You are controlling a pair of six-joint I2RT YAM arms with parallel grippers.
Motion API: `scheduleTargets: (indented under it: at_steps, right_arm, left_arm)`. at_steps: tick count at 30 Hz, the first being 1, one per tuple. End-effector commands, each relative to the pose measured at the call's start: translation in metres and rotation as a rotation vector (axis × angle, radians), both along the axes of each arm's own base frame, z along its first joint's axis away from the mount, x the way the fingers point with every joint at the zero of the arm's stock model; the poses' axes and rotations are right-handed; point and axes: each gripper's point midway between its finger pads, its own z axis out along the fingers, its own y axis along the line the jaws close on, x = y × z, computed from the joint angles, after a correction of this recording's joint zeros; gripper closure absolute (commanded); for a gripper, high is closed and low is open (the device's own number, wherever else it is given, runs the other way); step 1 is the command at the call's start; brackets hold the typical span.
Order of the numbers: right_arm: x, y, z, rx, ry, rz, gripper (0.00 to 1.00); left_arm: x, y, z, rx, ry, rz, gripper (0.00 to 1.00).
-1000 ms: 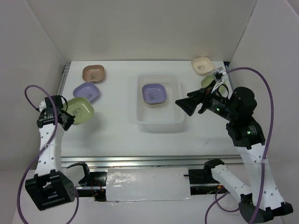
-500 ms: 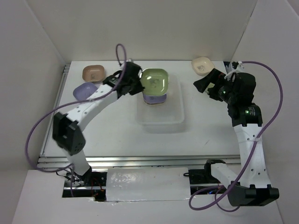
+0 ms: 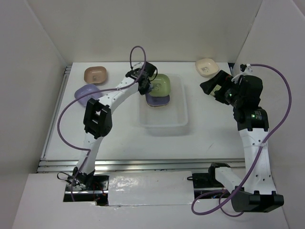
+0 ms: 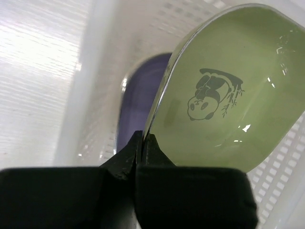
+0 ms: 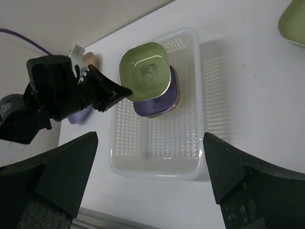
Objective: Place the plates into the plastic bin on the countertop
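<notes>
Nearest, the rail [image 3: 143, 164] is running along the front of the countertop [image 3: 119, 136], and beyond it the bin [image 3: 162, 126] is sitting mid-table. The left arm is reaching in from the left, its left gripper [image 4: 144, 143] pinching tight on the rim of a green plate [image 4: 228, 95], which is hanging over the bin's far half with its panda mark facing up. Directly beneath it, inside the bin, a lavender plate [image 3: 158, 100] is lying on top of a small stack, the plates below showing only as thin edges; whether the two are touching cannot be told. Right of the bin, the right gripper [image 3: 213, 84] is hovering above the countertop with its jaws standing wide apart, holding nothing. A second green plate [image 5: 293, 19] is lying on the countertop near it, partly hidden behind the right gripper in the top view. Left of the bin, another lavender plate [image 3: 83, 93] is resting partly behind the left arm, with a brown plate [image 3: 95, 75] just beyond it. At the far right a cream plate [image 3: 206, 67] is lying alone.
</notes>
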Motion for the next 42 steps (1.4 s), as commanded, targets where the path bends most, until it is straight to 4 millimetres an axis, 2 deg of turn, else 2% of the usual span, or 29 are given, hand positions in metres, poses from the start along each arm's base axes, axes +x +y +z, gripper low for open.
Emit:
scheduleTargets:
  at_steps: [1,2,3,4,5,7,8,9,10,11,13,15,16,17,19,20,21,22,23,24,25,29,30,32,33,34,36,40,42]
  right_arm:
    - [-0.001,0.001,0.004,0.007,-0.01,0.003,0.0]
    - [0.0,0.001,0.003,0.008,-0.007,0.006,0.0]
    - [0.0,0.002,0.005,0.007,-0.009,0.011,0.0]
    - [0.0,0.002,0.005,0.006,-0.011,0.012,0.0]
    - [0.0,0.002,0.005,0.01,-0.009,0.012,0.0]
    - [0.001,0.002,0.007,0.009,-0.014,0.012,0.0]
    - [0.002,0.002,0.007,0.011,-0.013,0.013,0.0]
    - [0.002,0.002,0.008,0.011,-0.015,0.013,0.0]
    - [0.003,0.003,0.008,0.012,-0.015,0.016,0.0]
    - [0.003,0.004,0.007,0.014,-0.01,0.022,0.0]
    - [0.005,0.005,0.007,0.016,-0.01,0.024,0.0]
    - [0.006,0.007,0.007,0.024,-0.015,0.035,0.0]
    - [0.006,0.008,0.008,0.026,-0.018,0.04,0.0]
    - [0.006,0.011,0.009,0.028,-0.028,0.057,0.0]
    - [0.006,0.014,0.003,0.025,-0.022,0.084,0.0]
    - [0.006,0.017,0.003,0.025,-0.033,0.105,0.0]
    - [0.002,0.026,0.0,0.027,-0.037,0.168,0.0]
    - [0.0,0.032,0.0,0.027,-0.048,0.205,0.0]
    - [-0.001,0.036,0.002,0.028,-0.069,0.236,0.0]
    - [-0.004,0.044,-0.002,0.033,-0.066,0.283,0.0]
    - [-0.006,0.047,-0.002,0.031,-0.073,0.303,0.0]
    - [-0.01,0.056,-0.003,0.017,-0.079,0.355,0.0]
    - [-0.011,0.057,-0.001,0.009,-0.086,0.362,0.0]
    - [-0.012,0.057,0.0,0.006,-0.09,0.363,0.0]
    - [-0.012,0.057,0.0,0.005,-0.092,0.36,0.0]
    - [-0.016,0.064,0.0,0.005,-0.093,0.386,0.0]
    - [-0.017,0.064,0.002,0.0,-0.099,0.386,0.0]
    - [-0.018,0.067,0.003,-0.006,-0.104,0.395,0.0]
    - [-0.019,0.067,0.005,-0.006,-0.107,0.396,0.0]
  left_arm:
    - [0.0,0.017,0.028,-0.007,-0.038,0.089,1.0]
    - [-0.001,0.019,0.03,-0.012,-0.041,0.096,0.95]
    - [-0.004,0.018,0.033,-0.018,-0.048,0.087,0.78]
    - [-0.008,0.018,0.043,-0.029,-0.071,0.084,0.57]
    - [-0.013,0.014,0.052,-0.033,-0.093,0.079,0.02]
    - [-0.017,0.012,0.078,-0.043,-0.145,0.062,0.01]
    - [-0.026,0.007,0.109,-0.068,-0.203,0.045,0.01]
    - [-0.03,0.009,0.124,-0.063,-0.234,0.036,0.01]
    - [-0.039,0.017,0.157,-0.072,-0.295,0.049,0.01]
    - [-0.044,0.023,0.173,-0.073,-0.322,0.049,0.01]
    - [-0.061,0.052,0.203,-0.069,-0.372,0.094,0.01]
    - [-0.063,0.092,0.209,-0.036,-0.396,0.169,0.01]
    - [-0.074,0.116,0.206,-0.021,-0.388,0.198,0.01]
    - [-0.072,0.146,0.207,-0.01,-0.392,0.245,0.01]
    - [-0.082,0.186,0.183,0.023,-0.347,0.292,0.01]
    - [-0.079,0.221,0.174,0.047,-0.325,0.326,0.01]
    - [-0.074,0.237,0.165,0.047,-0.324,0.328,0.01]
    - [-0.074,0.251,0.143,0.056,-0.276,0.324,0.01]
    - [-0.07,0.285,0.132,0.086,-0.248,0.343,0.01]
    - [-0.06,0.29,0.112,0.061,-0.195,0.309,0.01]
    - [-0.057,0.318,0.102,0.07,-0.162,0.351,0.01]
    - [-0.04,0.354,0.058,0.087,-0.028,0.347,0.01]
    - [-0.038,0.367,0.038,0.087,0.031,0.376,0.01]
    - [-0.038,0.378,0.02,0.091,0.092,0.429,0.01]
    - [-0.036,0.383,0.004,0.097,0.137,0.45,0.01]
    - [-0.038,0.391,-0.002,0.107,0.159,0.471,0.01]
    - [-0.04,0.396,-0.021,0.104,0.199,0.502,0.01]
    - [-0.04,0.399,-0.046,0.087,0.227,0.526,0.16]
    - [-0.046,0.4,-0.068,0.067,0.258,0.531,0.16]
